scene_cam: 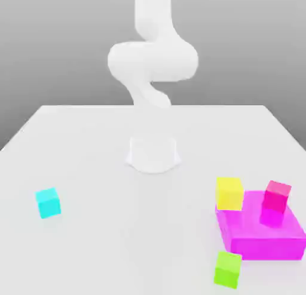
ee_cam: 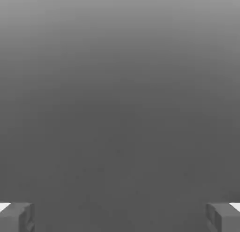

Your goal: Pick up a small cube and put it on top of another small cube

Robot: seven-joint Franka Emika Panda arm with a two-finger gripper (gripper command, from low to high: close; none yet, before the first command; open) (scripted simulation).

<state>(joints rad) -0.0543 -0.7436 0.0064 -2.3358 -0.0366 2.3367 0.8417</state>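
The white bench [scene_cam: 89, 168] is big and flat. The arm [scene_cam: 152, 61] stands at its far middle. The gripper [ee_cam: 120, 217] has its fingers spread wide and holds nothing. The small cyan cube [scene_cam: 48, 202] sits alone near the exterior view's left (far from the other blocks), so the gripper must go that way.

The 2 grey fingers [ee_cam: 16, 218] stand wide apart, with a plain grey surface between them.

No text, label, brand, number or sign can be read anywhere in either view; every face that shows is plain and unmarked.
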